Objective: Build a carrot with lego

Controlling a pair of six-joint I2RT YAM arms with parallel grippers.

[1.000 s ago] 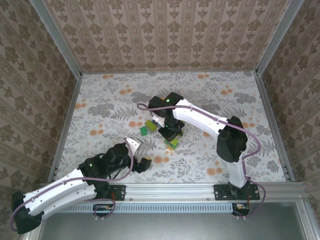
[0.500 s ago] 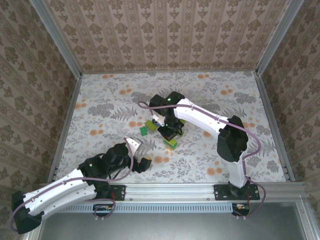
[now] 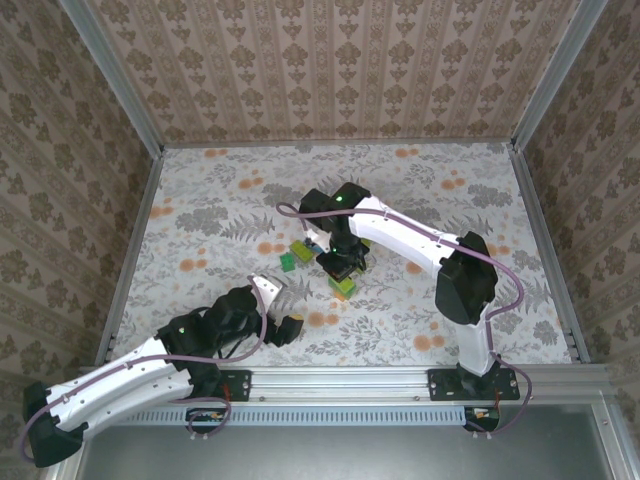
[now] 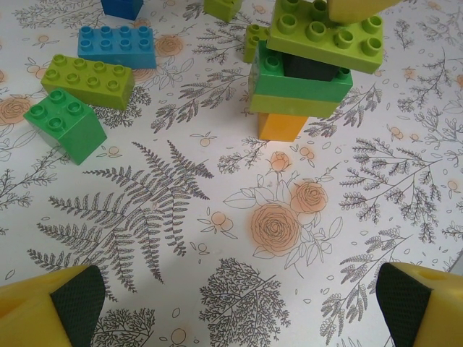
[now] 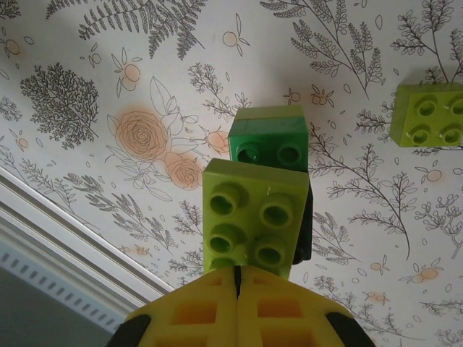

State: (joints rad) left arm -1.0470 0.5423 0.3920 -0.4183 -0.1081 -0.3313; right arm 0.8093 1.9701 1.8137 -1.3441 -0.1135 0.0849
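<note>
The carrot (image 4: 304,76) stands upright on the counter (image 4: 181,217), mid-counter: orange brick at the base, then lime, dark green and black, with a long lime brick across the top. The right pincer (image 5: 237,278), closed, sits at that top brick. The left pincer (image 4: 239,303) gapes wide, empty. Loose lego (image 4: 87,81) lies nearby.

No lettering, label, brand, number or sign legible: nothing readable on the lego bricks (image 4: 87,81), the floral table cover (image 3: 220,200) or the patterned walls (image 3: 340,70).
</note>
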